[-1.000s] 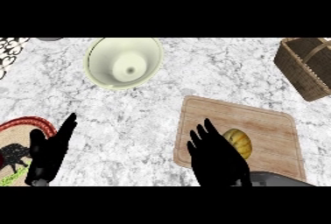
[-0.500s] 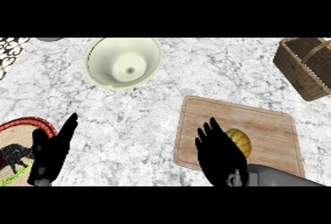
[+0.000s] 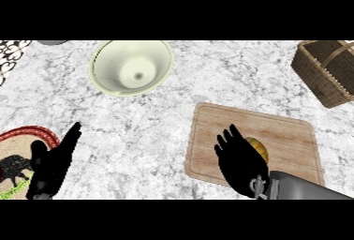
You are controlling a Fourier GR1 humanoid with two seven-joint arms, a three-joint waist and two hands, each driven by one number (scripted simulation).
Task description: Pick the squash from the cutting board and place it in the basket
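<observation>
yellow squash (image 3: 257, 148) on wooden cutting board (image 3: 283, 136), wicker basket (image 3: 328, 70) well apart

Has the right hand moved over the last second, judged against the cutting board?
Yes, slightly. The right hand has crept rightward across the cutting board toward the squash, now covering more of its left side.

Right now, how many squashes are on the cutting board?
1. The squash lies near the middle of the cutting board, partly hidden behind the right hand; nothing more shows there.
</observation>
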